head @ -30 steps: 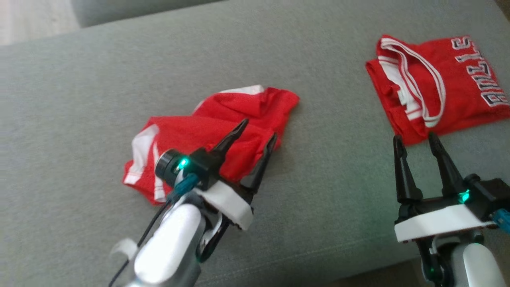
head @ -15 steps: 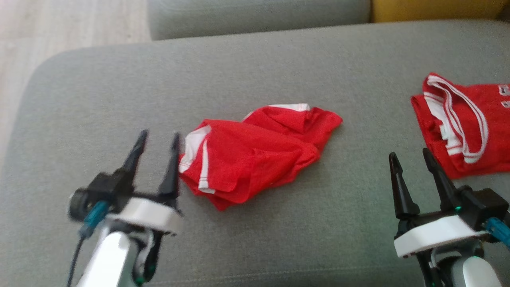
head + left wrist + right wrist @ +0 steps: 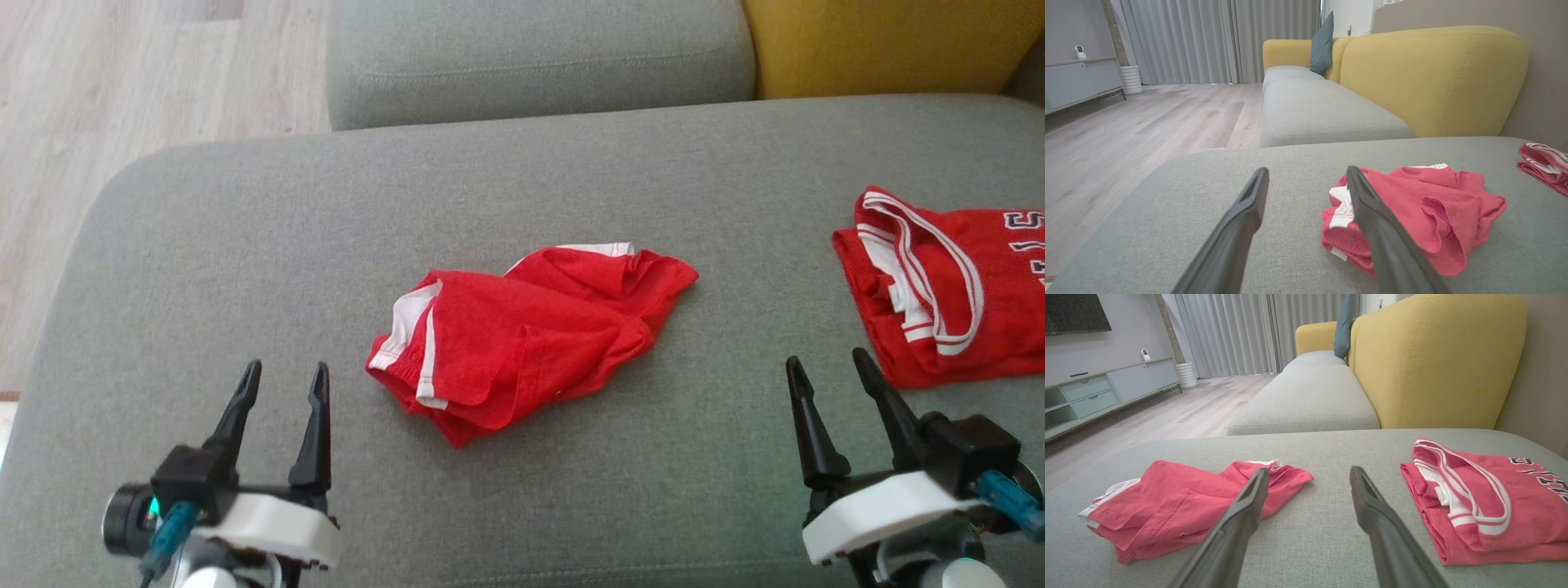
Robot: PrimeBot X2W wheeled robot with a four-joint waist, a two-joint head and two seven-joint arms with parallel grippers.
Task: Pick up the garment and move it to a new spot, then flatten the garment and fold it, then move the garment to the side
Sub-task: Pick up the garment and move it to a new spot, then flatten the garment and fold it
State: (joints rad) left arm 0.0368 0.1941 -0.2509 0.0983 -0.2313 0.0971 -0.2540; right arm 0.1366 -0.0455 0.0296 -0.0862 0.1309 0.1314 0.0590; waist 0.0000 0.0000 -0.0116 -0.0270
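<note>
The garment [image 3: 531, 335] is a red pair of shorts with white trim, lying crumpled in the middle of the grey cushion [image 3: 245, 245]. It also shows in the left wrist view [image 3: 1425, 212] and the right wrist view [image 3: 1180, 502]. My left gripper [image 3: 286, 367] stands open at the lower left, a short way left of the garment and apart from it; the same gripper [image 3: 1306, 169] holds nothing. My right gripper [image 3: 824, 358] stands open at the lower right, between the garment and a folded jersey, and this gripper [image 3: 1309, 469] is empty too.
A folded red jersey [image 3: 939, 302] with white bands and lettering lies at the cushion's right; it also shows as the jersey [image 3: 1486, 498]. A yellow backrest [image 3: 882, 41] rises at the far right. Wooden floor [image 3: 122, 82] lies beyond the cushion's rounded left corner.
My left gripper has drawn back from over the garment to its left side and lower, staying open. The head camera has shifted, showing more of the cushion's far edge and floor.
</note>
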